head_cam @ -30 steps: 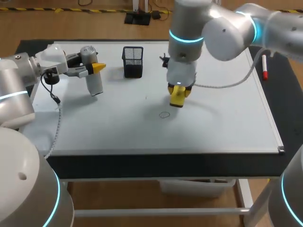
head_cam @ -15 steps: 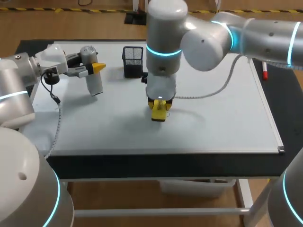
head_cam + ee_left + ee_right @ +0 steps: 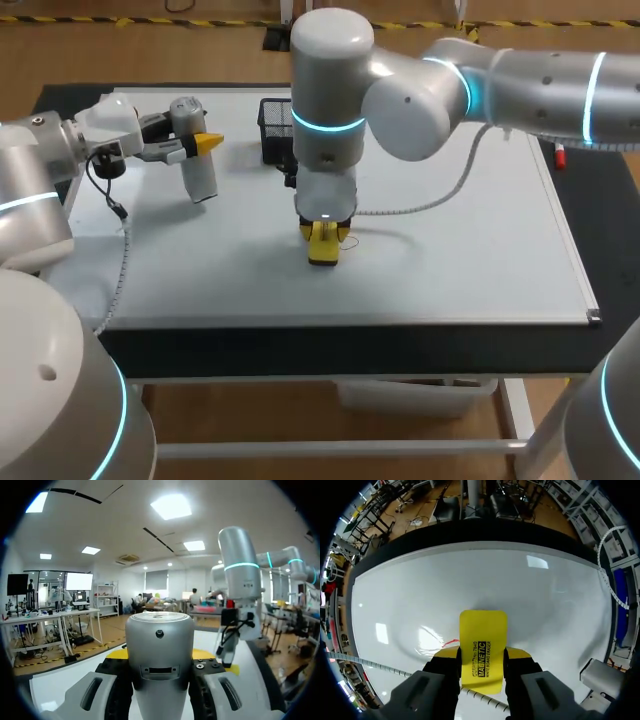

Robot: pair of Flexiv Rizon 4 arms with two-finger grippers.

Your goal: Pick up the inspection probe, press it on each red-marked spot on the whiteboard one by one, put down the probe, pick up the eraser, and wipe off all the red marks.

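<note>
Whiteboard (image 3: pixel 480 250) lies beneath the right gripper (image 3: pixel 482 653), clamped on the yellow eraser (image 3: pixel 483 627) held flat, a red mark (image 3: pixel 450 641) just beside it (left gripper (image 3: pixel 200 143), well apart, grips the inspection probe (image 3: pixel 200 175)).

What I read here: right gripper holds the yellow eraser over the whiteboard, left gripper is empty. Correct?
Not quite. The right gripper does hold the yellow eraser over the whiteboard, but the left gripper is not empty: the left wrist view shows it shut on the inspection probe.
</note>
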